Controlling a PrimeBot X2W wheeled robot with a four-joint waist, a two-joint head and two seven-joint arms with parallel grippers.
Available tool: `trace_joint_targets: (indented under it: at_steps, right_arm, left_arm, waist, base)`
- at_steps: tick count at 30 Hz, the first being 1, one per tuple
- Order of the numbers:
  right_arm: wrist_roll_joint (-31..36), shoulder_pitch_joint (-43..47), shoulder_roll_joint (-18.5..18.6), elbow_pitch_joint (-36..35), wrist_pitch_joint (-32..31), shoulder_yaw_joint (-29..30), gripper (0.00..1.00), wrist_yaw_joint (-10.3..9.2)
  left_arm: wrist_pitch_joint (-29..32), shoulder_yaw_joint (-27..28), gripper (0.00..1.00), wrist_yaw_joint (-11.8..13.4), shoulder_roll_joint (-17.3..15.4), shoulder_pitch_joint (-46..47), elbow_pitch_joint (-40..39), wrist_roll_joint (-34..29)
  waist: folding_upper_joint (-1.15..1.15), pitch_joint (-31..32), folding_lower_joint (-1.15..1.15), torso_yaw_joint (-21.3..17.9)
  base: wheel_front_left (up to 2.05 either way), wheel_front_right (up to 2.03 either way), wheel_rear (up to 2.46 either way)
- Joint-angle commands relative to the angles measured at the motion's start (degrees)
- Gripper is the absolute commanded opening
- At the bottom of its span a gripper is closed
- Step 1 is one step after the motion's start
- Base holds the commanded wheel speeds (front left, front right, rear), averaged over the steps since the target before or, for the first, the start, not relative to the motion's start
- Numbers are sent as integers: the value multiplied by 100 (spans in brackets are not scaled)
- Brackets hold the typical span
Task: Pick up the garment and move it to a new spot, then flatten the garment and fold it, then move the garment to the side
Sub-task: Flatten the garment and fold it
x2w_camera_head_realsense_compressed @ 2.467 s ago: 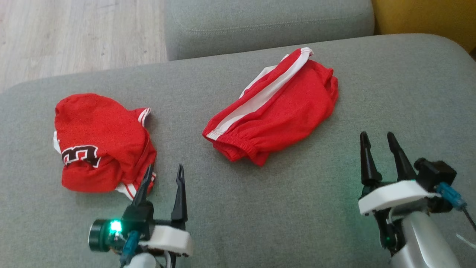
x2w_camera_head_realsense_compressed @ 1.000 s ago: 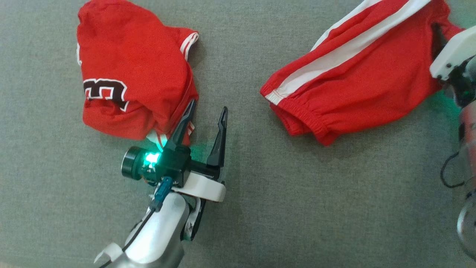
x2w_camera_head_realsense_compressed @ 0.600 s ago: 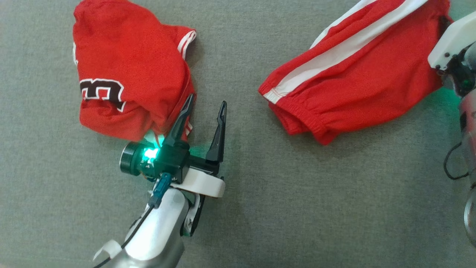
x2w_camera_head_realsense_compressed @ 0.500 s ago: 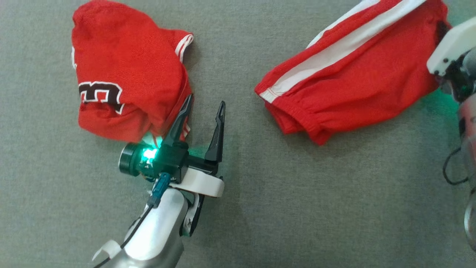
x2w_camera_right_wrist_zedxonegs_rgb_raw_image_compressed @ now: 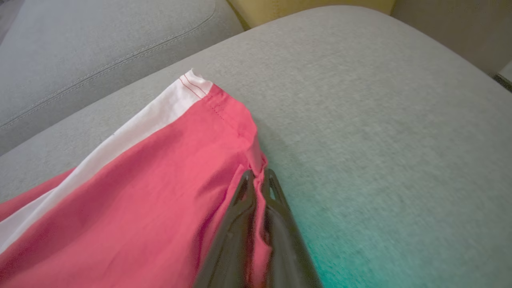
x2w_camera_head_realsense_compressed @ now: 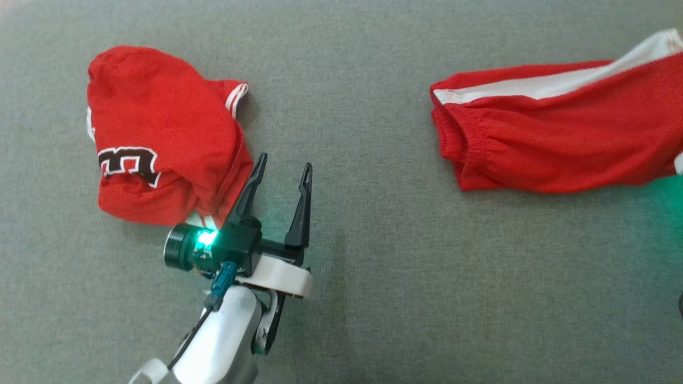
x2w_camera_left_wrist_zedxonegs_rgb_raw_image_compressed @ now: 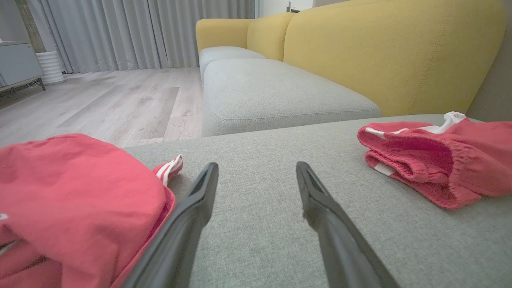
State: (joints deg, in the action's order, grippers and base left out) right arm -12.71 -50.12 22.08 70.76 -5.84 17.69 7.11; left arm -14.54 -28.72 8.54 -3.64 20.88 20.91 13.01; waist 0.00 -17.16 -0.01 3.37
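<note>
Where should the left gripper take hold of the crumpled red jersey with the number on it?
On the jersey, probably the right edge nearest the robot, where it bunches into a raised fold beside the open left gripper. Come in low along the cushion from the right, so one finger slides under the fold.

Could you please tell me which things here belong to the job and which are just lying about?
In the job: red shorts with white stripe, pinched at an edge by the right jaws; grey cushion beneath.
Lying about, for now: red numbered jersey; yellow sofa back; wooden floor.
</note>
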Motion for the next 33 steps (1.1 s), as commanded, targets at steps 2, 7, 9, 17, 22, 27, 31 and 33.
trace_joint_targets:
  at_steps: [2,7,9,17,22,27,31,33]
  right_arm:
    - [67,10,51,-95,148,25,0,37]
    - [88,33,-161,-21,485,274,0,37]
    - [64,19,-269,-66,604,250,0,37]
    - [-675,194,-917,-908,1049,-609,0,37]
    - [-1718,717,-1071,-1927,984,-1593,0,37]
    - [-2729,1245,-869,-3025,957,-2659,0,37]
    - [-3339,1548,-606,-3671,994,-3441,0,37]
    - [-3552,1625,-472,-3869,1028,-3802,0,37]
  left_arm:
    - [-46,229,100,-7,-66,-15,-134,-61]
    - [-46,263,100,-9,-82,-125,-152,-94]
    - [-46,264,100,-13,-94,-154,-142,-108]
    - [-46,534,100,29,-173,-203,-123,116]
    - [-12,563,100,30,-297,-205,-121,131]
    - [27,547,100,64,-337,-290,-153,155]
    - [54,494,100,67,-334,-361,-161,174]
    - [61,481,100,74,-336,-392,-161,188]
  waist:
    - [0,76,1,-27]
    - [0,150,1,-11]
    - [0,178,1,-4]
    - [0,482,1,-54]
    - [0,689,1,-103]
    - [0,802,1,-85]
    - [0,884,1,-4]
    - [0,910,1,48]
  base:
    - [0,0,0]
    - [0,0,0]
    - [0,0,0]
    - [0,0,0]
    - [0,0,0]
    - [0,0,0]
    - [0,0,0]
    - [0,0,0]
